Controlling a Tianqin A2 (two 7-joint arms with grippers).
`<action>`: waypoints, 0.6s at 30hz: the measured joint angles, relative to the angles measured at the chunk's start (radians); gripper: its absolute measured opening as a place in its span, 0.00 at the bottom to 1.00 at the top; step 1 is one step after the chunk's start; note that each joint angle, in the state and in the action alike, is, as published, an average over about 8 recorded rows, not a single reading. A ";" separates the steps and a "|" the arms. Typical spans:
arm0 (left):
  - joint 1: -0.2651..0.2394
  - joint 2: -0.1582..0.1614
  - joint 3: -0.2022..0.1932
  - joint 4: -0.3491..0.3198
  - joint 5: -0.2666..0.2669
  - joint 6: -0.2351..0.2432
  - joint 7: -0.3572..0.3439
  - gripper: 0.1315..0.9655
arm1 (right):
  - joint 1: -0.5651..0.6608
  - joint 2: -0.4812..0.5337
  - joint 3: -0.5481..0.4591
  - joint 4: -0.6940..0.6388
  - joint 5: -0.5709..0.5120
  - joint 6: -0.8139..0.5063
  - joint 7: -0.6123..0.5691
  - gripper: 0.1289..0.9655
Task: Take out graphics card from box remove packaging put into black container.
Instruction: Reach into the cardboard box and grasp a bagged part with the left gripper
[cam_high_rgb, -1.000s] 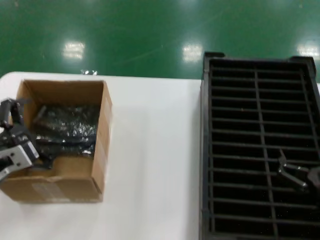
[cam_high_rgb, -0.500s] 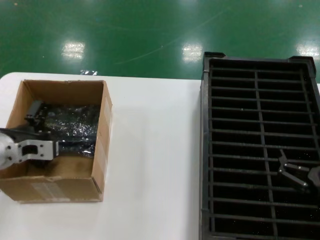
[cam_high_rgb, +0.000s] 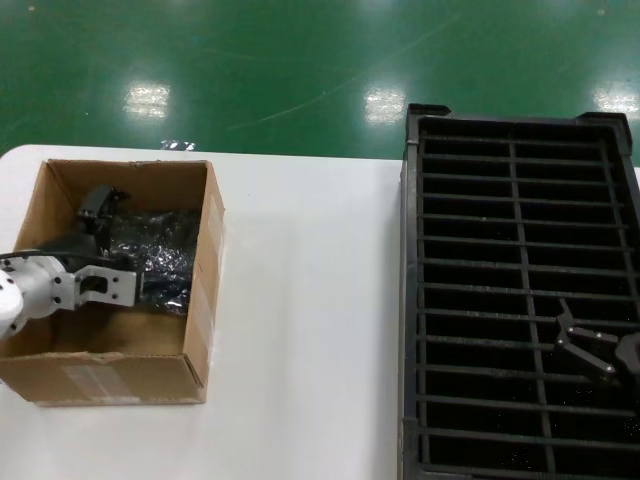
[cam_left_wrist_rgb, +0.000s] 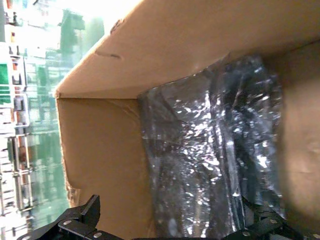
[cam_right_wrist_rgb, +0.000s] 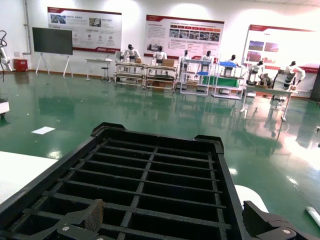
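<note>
- The graphics card itself is hard to make out: inside the box, at about nine o'clock on the table, all I can see is the packaging, a crinkly, shiny silver-grey bag with dark shapes showing dimly through it; no bracket or port is clear.
- In the left wrist view the bag runs off the frame edge, so its full length is hidden, and one box wall is cut off too.
- The left gripper is down inside the box, over the bag's nine o'clock side. Its two dark fingers stand wide apart with nothing between them, only their tips showing in the wrist view.
- The right gripper hangs above the black container, towards four o'clock, partly cut by the frame edge. Its fingers are spread, gripping nothing.
- The black container lies along the three o'clock side of the table, its near end out of frame; the slots I can see hold nothing.
- The table is plain white, bare between the box and the container, which sit well apart.
- Beyond it is a glossy green floor with lamp reflections; at twelve o'clock, far off, stand white walls with posters, benches and racks.
</note>
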 joint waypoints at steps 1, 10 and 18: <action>-0.008 0.009 -0.011 0.021 -0.021 -0.005 0.042 0.95 | 0.000 0.000 0.000 0.000 0.000 0.000 0.000 1.00; -0.054 0.055 -0.094 0.143 -0.151 -0.017 0.298 0.87 | 0.000 0.000 0.000 0.000 0.000 0.000 0.000 1.00; -0.025 0.044 -0.064 0.097 -0.129 -0.018 0.235 0.72 | 0.000 0.000 0.000 0.000 0.000 0.000 0.000 1.00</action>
